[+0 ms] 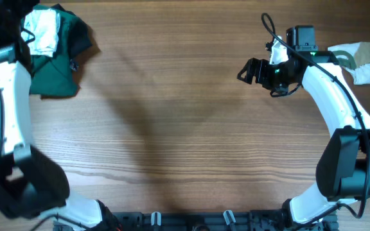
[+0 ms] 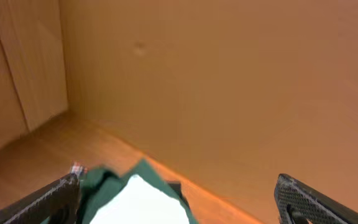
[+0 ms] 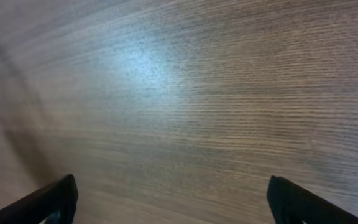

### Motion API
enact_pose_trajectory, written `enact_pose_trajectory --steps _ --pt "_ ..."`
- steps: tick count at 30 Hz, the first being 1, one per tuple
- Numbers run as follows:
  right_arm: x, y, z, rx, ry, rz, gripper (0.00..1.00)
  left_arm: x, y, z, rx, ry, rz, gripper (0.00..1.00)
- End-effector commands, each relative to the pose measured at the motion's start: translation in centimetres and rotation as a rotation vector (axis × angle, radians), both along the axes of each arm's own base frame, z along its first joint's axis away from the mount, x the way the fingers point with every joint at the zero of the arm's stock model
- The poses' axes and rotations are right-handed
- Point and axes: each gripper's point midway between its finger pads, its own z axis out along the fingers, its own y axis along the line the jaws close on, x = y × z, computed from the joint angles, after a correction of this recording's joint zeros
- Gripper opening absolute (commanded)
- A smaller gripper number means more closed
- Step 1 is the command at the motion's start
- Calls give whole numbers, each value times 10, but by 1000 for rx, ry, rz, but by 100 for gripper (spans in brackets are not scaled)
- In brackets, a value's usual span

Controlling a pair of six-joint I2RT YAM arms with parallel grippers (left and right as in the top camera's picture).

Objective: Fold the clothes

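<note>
A dark green garment (image 1: 60,61) lies at the table's far left corner. A small pale whitish garment (image 1: 44,32) lies on top of it; its stripes are too fine to make out. Both show in the left wrist view, green (image 2: 107,183) around white (image 2: 142,202). My left gripper (image 2: 179,186) is open, its fingers wide apart high above the table. A small white-and-olive piece (image 1: 360,61) lies at the far right. My right gripper (image 1: 244,69) is open and empty over bare wood, left of that piece; the right wrist view (image 3: 173,186) shows only table between the fingers.
The wooden table (image 1: 185,128) spans the view. A wooden wall (image 2: 229,81) rises right behind the left pile. The right arm's white links (image 1: 329,90) arch from the front right edge to the back.
</note>
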Motion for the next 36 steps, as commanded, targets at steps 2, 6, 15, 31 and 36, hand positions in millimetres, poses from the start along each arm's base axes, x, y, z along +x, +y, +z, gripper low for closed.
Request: enact_pose_trajectory --steps 2,6,15,31,36 --pt "6 -10 8 14 -13 -78 99 -51 -45 56 -64 -25 -159 100" --pt "6 -23 30 12 -68 -108 100 -122 -106 103 -135 -44 -351 100" --pt "9 -61 37 -169 -111 -208 100 -263 -188 108 -235 67 -536 100" --pt "11 -72 34 -228 -112 -234 99 -358 -221 85 -285 140 -526 100" --pt "11 -72 34 -229 -112 -234 100 -360 -222 82 -293 152 -524 100"
